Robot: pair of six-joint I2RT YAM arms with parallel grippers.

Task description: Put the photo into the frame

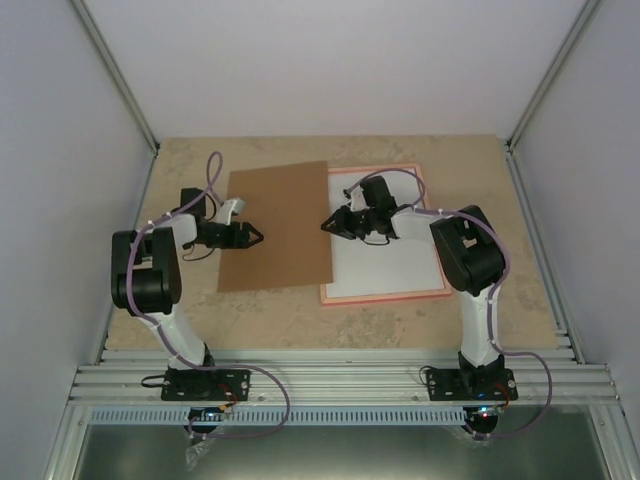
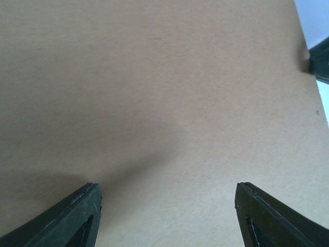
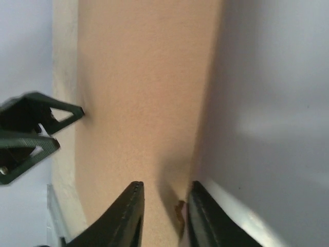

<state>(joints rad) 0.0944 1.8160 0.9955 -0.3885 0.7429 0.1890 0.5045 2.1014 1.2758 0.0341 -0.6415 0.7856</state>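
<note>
Ideally, with the photo point(image 1: 385, 265) white-back-up inside the frame point(image 1: 385, 297), the half-shut right claw point(image 3: 164, 188), grip unclear, pinches only the backing board point(image 1: 275, 225)'s edge while the released left claw point(image 1: 262, 236) hovers above.

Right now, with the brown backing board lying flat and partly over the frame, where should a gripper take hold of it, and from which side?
Its right edge, from the right. The backing board is thin and flat, so only an edge can be pinched; this one overlaps the frame, so it probably sits slightly off the table. The right gripper straddles it.
</note>
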